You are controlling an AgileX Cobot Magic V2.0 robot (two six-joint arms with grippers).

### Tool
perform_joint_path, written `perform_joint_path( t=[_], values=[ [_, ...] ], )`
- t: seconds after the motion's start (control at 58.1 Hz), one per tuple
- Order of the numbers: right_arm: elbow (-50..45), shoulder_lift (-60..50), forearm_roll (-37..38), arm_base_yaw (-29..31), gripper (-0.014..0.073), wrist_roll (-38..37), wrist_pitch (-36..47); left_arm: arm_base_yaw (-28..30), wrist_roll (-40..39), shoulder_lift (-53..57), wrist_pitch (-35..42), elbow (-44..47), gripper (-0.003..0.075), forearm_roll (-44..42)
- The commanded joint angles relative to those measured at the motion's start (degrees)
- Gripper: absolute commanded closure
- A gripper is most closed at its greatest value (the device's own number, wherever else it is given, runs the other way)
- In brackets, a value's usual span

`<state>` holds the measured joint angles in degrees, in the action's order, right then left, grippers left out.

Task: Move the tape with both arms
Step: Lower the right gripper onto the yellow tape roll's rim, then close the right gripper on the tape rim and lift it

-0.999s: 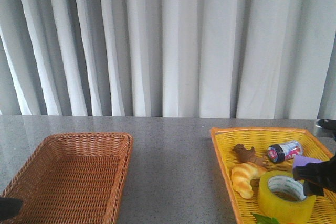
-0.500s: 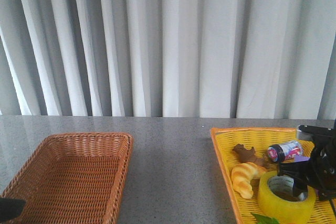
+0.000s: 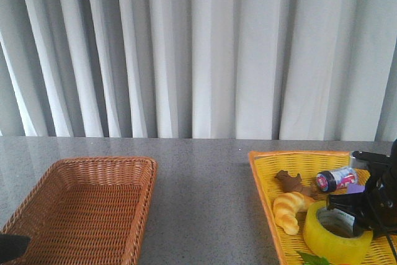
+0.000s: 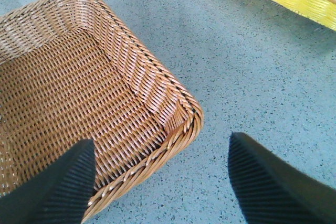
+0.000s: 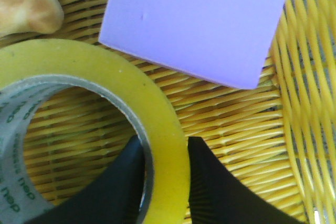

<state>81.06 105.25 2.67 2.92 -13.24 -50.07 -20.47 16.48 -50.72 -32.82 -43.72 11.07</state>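
Pleated white curtains [image 3: 198, 51] are hanging behind the speckled grey bench [image 3: 201, 184]. The right fingers [image 5: 165, 182] are pinching the glossy yellow wall of the tape [image 5: 131, 103] lying in the yellow woven basket [image 3: 291, 156], a smooth purple cube [image 5: 197, 22] just beyond them. The ribbed left fingers [image 4: 157, 182] are standing spread wide, empty, over the brown wicker basket [image 4: 152, 85] corner.

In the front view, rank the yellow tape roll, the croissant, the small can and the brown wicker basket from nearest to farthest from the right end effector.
1. Translucent yellow tape roll: the right end effector straddles its wall.
2. Small can lying on its side, and the croissant to the left: too close to call.
3. Brown wicker basket: far left across the table.
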Motion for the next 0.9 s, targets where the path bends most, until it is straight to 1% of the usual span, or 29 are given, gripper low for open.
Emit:
perform_joint_path(
  t=[0.0,0.155,0.327,0.431,0.5,0.62,0.672,0.775,0.878],
  values=[
    [1.9,-5.2,0.2,0.1,0.0508,0.2,1.5,-0.5,0.0,0.3,3.7,-1.9,0.0206,1.2],
    [1.9,-9.8,-0.1,0.1,0.0504,1.0,0.4,-0.5,0.0,0.3,3.7,-1.9,0.0206,1.2],
    [1.9,-16.3,-1.8,0.1,0.0502,4.9,0.2,-0.5,0.0,0.3,3.6,-1.9,0.0206,1.2],
    [1.9,-19.8,-7.1,-0.3,0.0499,10.5,1.2,-0.5,0.0,0.3,3.6,-1.9,0.0206,1.2],
    [1.9,-21.5,-11.0,-1.9,0.0496,15.6,2.6,-0.5,0.0,0.3,3.6,-1.9,0.0206,1.2],
    [1.9,-22.2,-16.0,-7.4,0.0491,22.8,6.0,-0.5,0.0,0.3,3.7,-1.9,0.0206,1.2],
    [1.9,-21.7,-17.0,-11.1,0.049,24.9,7.5,-0.5,0.0,0.3,3.7,-1.9,0.0206,1.2],
    [1.9,-19.8,-16.4,-18.0,0.0487,25.9,10.5,-0.5,0.0,0.3,3.7,-1.9,0.0206,1.2],
    [1.9,-16.8,-13.4,-24.6,0.0481,26.1,13.3,-0.5,0.0,0.3,3.7,-1.9,0.0206,1.2]
  ],
)
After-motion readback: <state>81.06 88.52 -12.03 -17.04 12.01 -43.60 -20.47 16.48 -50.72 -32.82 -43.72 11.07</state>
